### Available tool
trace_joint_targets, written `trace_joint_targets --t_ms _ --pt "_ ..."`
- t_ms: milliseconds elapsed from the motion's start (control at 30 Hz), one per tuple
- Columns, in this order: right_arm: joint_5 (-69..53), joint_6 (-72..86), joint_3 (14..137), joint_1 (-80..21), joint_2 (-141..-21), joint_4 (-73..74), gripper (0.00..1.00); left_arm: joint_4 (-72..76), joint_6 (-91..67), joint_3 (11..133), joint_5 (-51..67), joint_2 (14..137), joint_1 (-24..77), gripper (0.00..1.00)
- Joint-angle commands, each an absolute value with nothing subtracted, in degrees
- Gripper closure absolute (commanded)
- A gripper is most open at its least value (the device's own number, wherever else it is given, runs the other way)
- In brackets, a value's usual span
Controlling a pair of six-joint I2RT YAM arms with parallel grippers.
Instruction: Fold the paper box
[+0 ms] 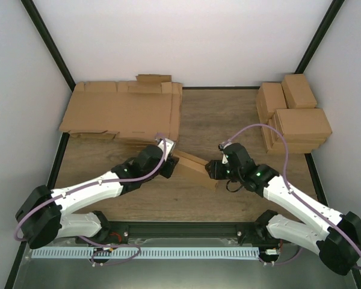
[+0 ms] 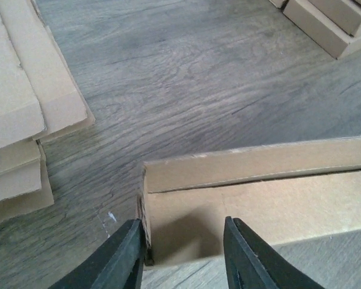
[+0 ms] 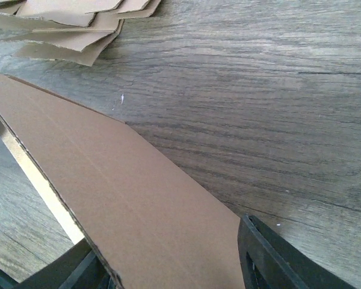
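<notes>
Left gripper (image 2: 182, 227) parted astride paper box (image 2: 259, 205) end, right gripper (image 3: 167, 242) clasping other end

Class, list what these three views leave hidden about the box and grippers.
Top view: the left gripper and right gripper cover the ends of the paper box.
Left wrist view: the box's far end runs off the right edge.
Right wrist view: the box's panel fills the right gripper's gap; clamped or not, unclear.

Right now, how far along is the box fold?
Done: the paper box has side walls standing. In hand: the right gripper clamps one end; the left gripper stands open astride the other end's corner. Left: its top is open, unlike the finished boxes stacked far right.
</notes>
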State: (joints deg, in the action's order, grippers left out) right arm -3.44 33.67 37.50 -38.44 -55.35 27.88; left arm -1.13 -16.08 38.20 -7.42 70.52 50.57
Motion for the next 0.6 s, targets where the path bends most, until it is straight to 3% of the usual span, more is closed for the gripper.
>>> trace_joint_targets --t_ms 0,67,167,300,367,500,567 --pt "-2.8 33.8 37.2 -38.3 -56.4 29.4 0.48 -12.0 -15.3 43.2 -4.0 70.2 51.1 0.58" --pt "-2.8 33.8 37.2 -38.3 -56.4 29.2 0.48 -13.8 -15.6 44.8 -3.6 69.7 51.2 0.52" --pt "-2.8 33.7 37.3 -38.3 -56.6 29.1 0.49 -16.1 -16.9 46.4 -5.1 68.3 51.2 0.31" --pt "-3.1 33.4 37.2 -38.3 -56.9 29.1 0.49 -16.8 -20.2 47.0 -7.7 64.8 51.1 0.15" --pt "-3.1 33.3 37.3 -38.3 -57.0 29.1 0.49 -17.1 -23.2 47.3 -9.8 62.8 51.1 0.01" --pt "-3.3 33.1 37.4 -38.4 -57.0 29.1 0.49 -23.7 -37.9 50.0 -18.3 60.9 50.6 0.00" --pt "-3.5 33.0 37.6 -38.3 -57.0 29.2 0.49 -26.0 -46.2 51.3 -15.2 60.9 48.1 0.00"
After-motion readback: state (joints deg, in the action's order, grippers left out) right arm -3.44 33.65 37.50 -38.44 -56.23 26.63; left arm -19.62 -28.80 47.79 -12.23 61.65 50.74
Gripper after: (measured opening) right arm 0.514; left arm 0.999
